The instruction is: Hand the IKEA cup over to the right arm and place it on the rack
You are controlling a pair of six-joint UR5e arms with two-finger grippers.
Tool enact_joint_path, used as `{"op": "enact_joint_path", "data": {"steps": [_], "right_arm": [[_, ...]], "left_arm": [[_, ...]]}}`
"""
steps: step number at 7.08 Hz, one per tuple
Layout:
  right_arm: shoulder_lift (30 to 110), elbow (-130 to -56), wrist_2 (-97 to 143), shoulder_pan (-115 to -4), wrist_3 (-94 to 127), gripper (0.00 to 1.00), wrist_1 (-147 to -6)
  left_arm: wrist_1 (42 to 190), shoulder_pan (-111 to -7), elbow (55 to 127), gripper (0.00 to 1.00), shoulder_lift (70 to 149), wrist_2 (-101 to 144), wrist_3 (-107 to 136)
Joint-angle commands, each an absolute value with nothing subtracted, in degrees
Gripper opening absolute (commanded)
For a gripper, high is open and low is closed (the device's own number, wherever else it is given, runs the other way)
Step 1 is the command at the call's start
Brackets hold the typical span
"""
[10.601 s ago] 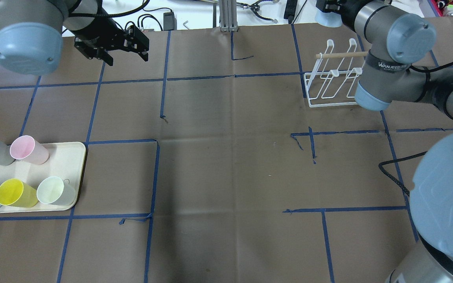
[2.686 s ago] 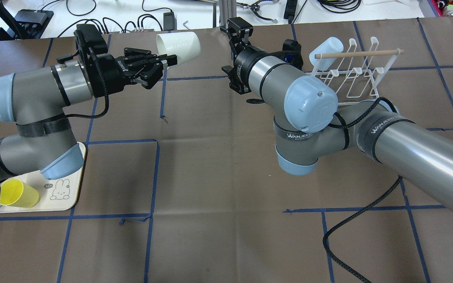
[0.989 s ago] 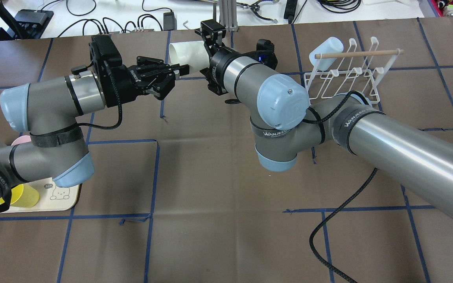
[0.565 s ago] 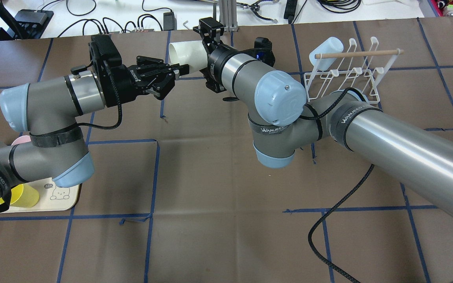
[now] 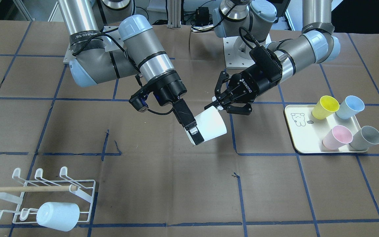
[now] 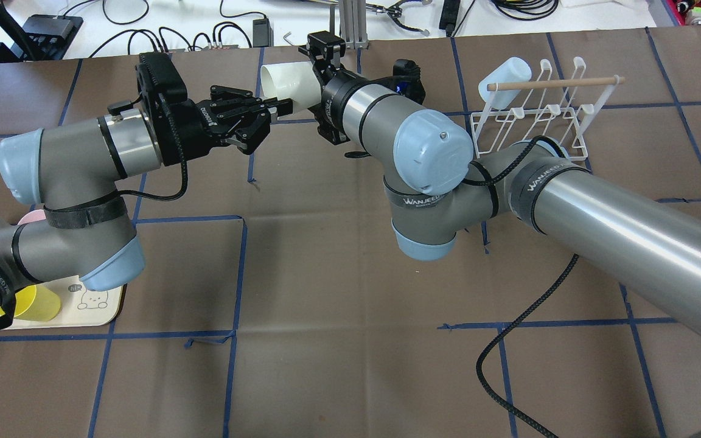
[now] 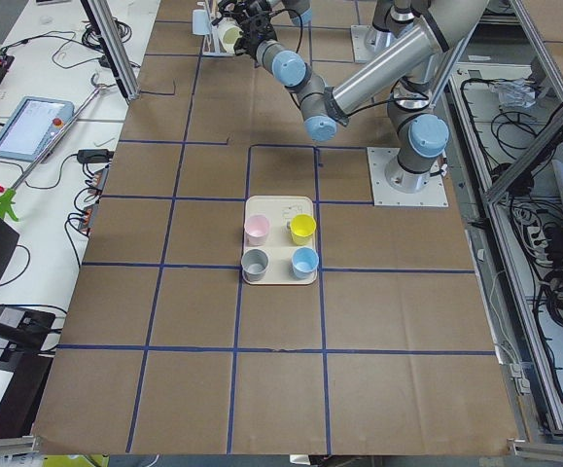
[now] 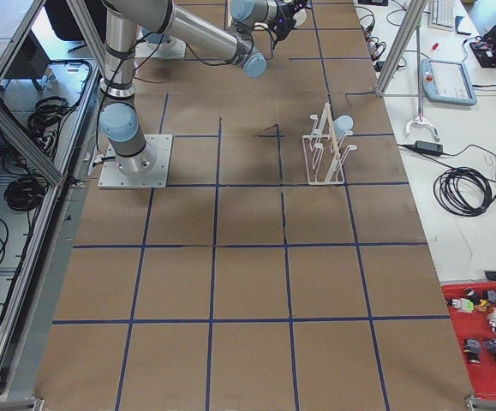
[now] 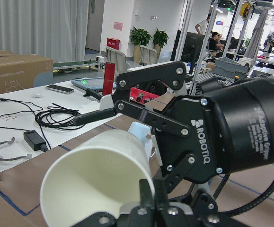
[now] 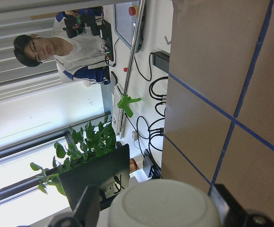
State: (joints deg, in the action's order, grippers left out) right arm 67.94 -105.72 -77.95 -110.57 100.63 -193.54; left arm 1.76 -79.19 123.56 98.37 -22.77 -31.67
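**Cup, white, aloft between two end effectors**

Cup [image 5: 211, 125]: plain off-white, tapered, smooth-walled, no handle. It lies on its side in the air over the tabletop [image 5: 176, 194], well apart from the rack [image 5: 89, 192]. The mouth faces the left end effector [image 5: 214, 106], whose fingers are pinched on the rim, one of them inside. The right end effector [image 5: 196, 135] straddles the base end, a finger along each flank; whether it presses cannot be told. A blue cup [image 5: 58, 215] hangs on one of the rack's end prongs.
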Motion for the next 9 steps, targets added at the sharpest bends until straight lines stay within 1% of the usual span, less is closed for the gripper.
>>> {"op": "enact_joint_path", "data": {"steps": [1,3,4,5,6,7,8,9], "right_arm": [[67.9,-105.7,-77.8,-110.6,100.6,0.66,-193.5],[67.9,-105.6,-77.8,-110.6,100.5,0.46,-193.5],[67.9,-105.6,-77.8,-110.6,100.5,0.43,-193.6],[67.9,-105.6,-77.8,-110.5,100.5,0.41,-193.5],[67.9,-105.6,-77.8,-110.5,100.5,0.39,-193.6],[68.0,-105.5,-77.8,-110.6,100.5,0.39,-193.6],[67.9,-105.5,-77.8,-110.5,100.5,0.38,-193.6],[67.9,-105.5,-77.8,-110.5,100.5,0.38,-193.6]], "left_arm": [[1.8,-79.2,123.6,0.08,98.2,-22.8,-31.6],[1.8,-79.2,123.6,0.08,98.2,-22.8,-31.6],[1.8,-79.2,123.5,0.08,98.2,-22.8,-31.6],[1.8,-79.2,123.5,0.13,98.2,-22.9,-31.6],[1.8,-79.2,123.5,0.37,98.2,-23.3,-31.7],[1.7,-79.2,123.3,0.73,98.1,-23.3,-31.6],[1.7,-79.2,123.3,0.96,98.1,-22.9,-29.5],[1.7,-79.1,123.2,0.99,98.1,-22.9,-29.2]]}}
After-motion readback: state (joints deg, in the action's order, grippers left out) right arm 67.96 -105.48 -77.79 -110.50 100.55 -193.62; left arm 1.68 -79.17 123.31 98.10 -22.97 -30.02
